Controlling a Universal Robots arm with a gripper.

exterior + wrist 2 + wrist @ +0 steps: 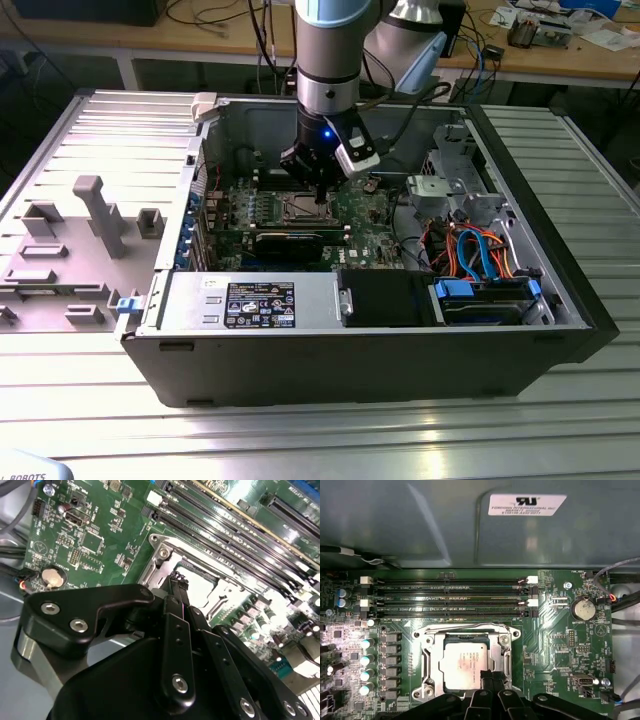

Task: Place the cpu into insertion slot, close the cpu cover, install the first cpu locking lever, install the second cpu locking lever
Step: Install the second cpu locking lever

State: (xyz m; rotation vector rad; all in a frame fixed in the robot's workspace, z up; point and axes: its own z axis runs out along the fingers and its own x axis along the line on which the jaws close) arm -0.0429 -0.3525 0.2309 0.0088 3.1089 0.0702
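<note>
We've got the cpu [465, 666] sitting in the insertion slot [428, 642], lower middle of the first wrist view, cpu cover [506, 656] framing it. End effector [492, 676] fingertips look pinched together at its corner. Thin, light, fragile chip; we'd say edges only.

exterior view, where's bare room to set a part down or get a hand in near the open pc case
Free: the ribbed metal table in front of the pc case, and the strip on the exterior view's right. Crowded: the grey fixture tray on the exterior view's left, and the motherboard where the end effector hangs over the insertion slot.
</note>
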